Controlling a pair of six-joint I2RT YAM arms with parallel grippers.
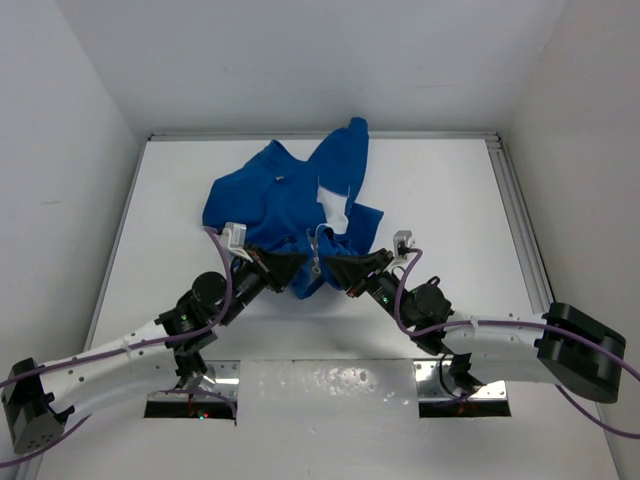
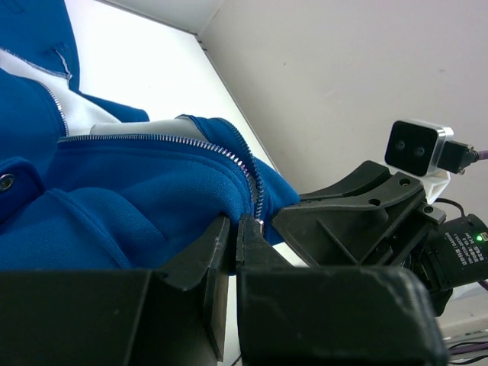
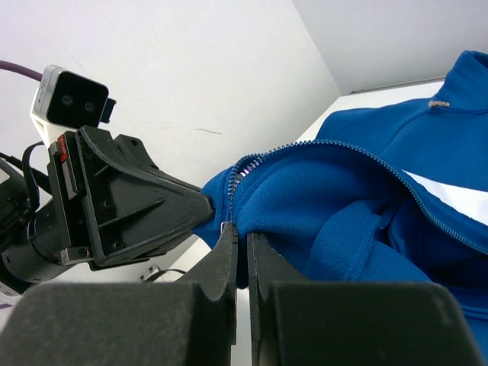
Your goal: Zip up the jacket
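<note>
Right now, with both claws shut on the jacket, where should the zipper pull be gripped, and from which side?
Likely the free end of the silvery pull, lying between the left claw and right claw at the near hem of the jacket. It is thin and points toward the arms, so come from the near side; one claw must let go first.

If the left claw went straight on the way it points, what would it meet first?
The left claw is shut on the hem of the jacket; just past that fleece it would probably meet the right claw, facing it.
</note>
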